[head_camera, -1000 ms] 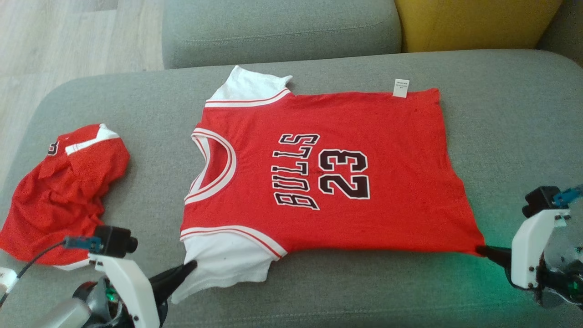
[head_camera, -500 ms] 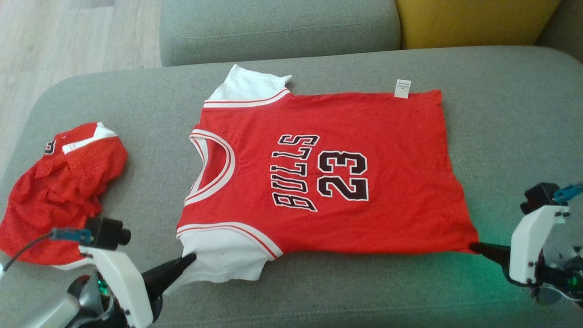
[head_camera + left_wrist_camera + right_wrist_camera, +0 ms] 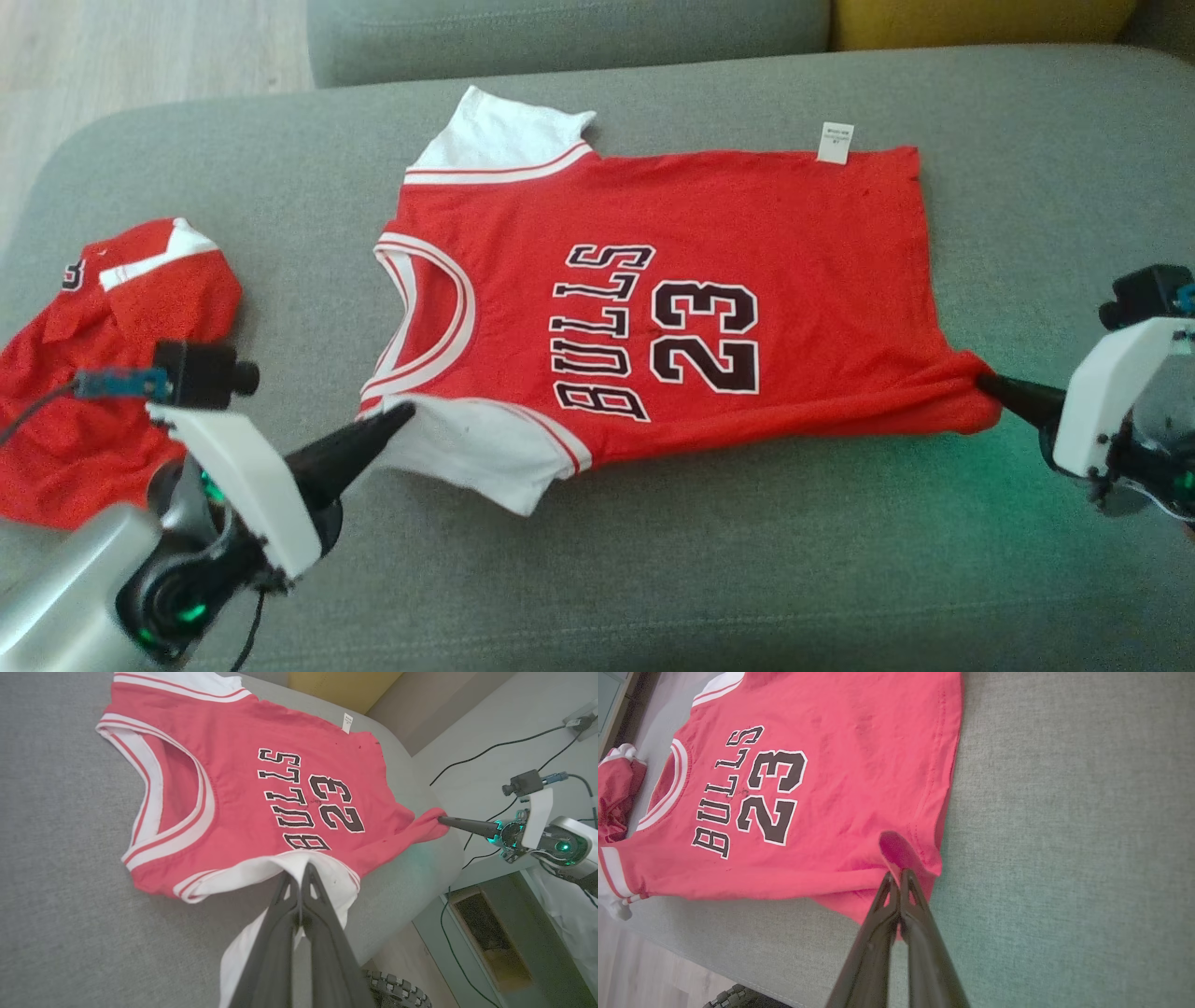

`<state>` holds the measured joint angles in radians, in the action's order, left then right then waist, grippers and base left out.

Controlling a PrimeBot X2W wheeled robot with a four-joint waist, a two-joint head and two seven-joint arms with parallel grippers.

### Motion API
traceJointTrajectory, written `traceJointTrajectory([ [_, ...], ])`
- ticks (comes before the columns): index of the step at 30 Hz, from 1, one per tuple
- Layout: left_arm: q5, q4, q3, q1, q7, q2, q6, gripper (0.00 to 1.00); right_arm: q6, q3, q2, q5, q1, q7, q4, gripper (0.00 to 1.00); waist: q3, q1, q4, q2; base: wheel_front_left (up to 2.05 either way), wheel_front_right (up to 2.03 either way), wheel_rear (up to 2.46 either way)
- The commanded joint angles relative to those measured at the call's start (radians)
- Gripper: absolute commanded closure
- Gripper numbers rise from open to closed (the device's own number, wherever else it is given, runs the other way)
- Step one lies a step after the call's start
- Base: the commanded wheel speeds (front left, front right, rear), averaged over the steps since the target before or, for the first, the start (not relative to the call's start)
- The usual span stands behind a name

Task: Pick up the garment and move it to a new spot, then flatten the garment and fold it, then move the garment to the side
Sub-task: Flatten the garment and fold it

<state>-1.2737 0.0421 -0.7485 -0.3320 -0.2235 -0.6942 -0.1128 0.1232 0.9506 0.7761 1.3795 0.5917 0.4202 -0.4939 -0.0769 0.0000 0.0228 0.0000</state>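
Open grey seat cushion (image 3: 709, 579) runs along the near edge before me, and past the jersey (image 3: 747, 233) hem on my right; a crumpled red garment (image 3: 112, 308) crowds my left side; back cushions (image 3: 560, 37) wall the far edge.

Red cotton basketball jersey (image 3: 653, 308) lies flat mid-seat on the grey fabric sofa seat (image 3: 653, 579), neck left, hem right. Crumpled red mesh garment (image 3: 112, 373) is left of it, apart, at the seat's left edge. Left gripper (image 3: 406, 411) near-left, fingers (image 3: 350, 451) pinched on the jersey's near sleeve. Right gripper (image 3: 982, 381) near-right, pinched on the near hem corner. Grey back cushion (image 3: 560, 37) behind the seat. Yellow cushion (image 3: 980, 11) far right. Pale wood floor (image 3: 140, 47) far left.
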Motion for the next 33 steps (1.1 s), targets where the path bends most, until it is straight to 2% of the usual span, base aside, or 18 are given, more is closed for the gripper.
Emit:
traceJointTrajectory([
  [1, -0.014, -0.01, 0.064, -0.081, 0.002, -0.022, 0.0, 1.0, 0.008, -0.016, 0.012, -0.015, 0.028, -0.017, 0.0, 1.0, -0.013, 0.0, 0.001, 0.0, 0.0, 0.0, 0.0],
  [11, -0.033, 0.074, 0.069, -0.167, -0.019, 0.038, -0.004, 1.0, 0.008, -0.029, -0.046, -0.077, 0.09, -0.085, -0.062, 1.0, -0.077, 0.0, 0.013, 0.0, 0.0, 0.0, 0.0],
  [21, -0.035, 0.191, 0.089, -0.264, -0.019, 0.091, 0.013, 1.0, 0.008, -0.021, -0.095, -0.119, 0.151, -0.129, -0.113, 1.0, -0.147, 0.0, 0.03, 0.0, 0.0, 0.0, 0.0],
  [29, -0.069, 0.302, 0.126, -0.318, -0.012, 0.141, 0.073, 1.0, 0.008, 0.001, -0.115, -0.137, 0.184, -0.168, -0.136, 1.0, -0.18, 0.0, 0.038, 0.0, 0.0, 0.0, 0.0],
  [33, -0.088, 0.345, 0.133, -0.337, -0.017, 0.166, 0.071, 1.0, 0.008, 0.012, -0.124, -0.137, 0.195, -0.183, -0.146, 1.0, -0.191, 0.0, 0.041, 0.0, 0.0, 0.0, 0.0],
])
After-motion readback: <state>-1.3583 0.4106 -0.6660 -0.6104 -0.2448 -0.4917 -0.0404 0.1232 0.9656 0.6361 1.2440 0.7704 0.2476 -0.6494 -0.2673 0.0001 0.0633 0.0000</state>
